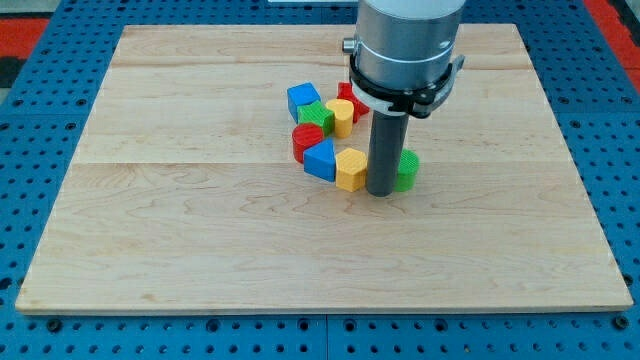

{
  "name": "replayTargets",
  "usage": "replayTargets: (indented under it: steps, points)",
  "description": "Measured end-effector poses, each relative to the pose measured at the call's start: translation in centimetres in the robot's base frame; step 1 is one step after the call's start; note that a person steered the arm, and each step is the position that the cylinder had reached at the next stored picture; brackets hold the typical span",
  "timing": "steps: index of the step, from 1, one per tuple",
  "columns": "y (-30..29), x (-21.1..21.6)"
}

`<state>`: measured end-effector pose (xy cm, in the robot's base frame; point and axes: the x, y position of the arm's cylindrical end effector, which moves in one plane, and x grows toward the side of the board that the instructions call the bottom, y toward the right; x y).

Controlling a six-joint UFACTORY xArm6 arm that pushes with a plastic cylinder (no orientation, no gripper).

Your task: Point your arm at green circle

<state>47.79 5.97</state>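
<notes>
Two blue blocks (303, 99); greens (406, 168); yellows (351, 169); reds (307, 139)

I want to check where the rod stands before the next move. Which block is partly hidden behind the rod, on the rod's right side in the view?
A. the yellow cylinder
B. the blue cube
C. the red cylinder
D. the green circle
D: the green circle peeks out at the view's right of my tip, with the rod covering its left part, while the yellow hexagon block sits at the tip's left.
</notes>
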Motion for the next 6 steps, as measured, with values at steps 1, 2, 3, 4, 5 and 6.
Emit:
replayTargets:
  steps: [1, 2, 3, 4, 5, 6]
  points:
    - [-1.2, -0.6]
    - [-1.6, -0.3]
    - [-1.3, 1.6]
    - [0.2, 2.8]
    - [1.7, 2.8]
    - [3.3, 2.1]
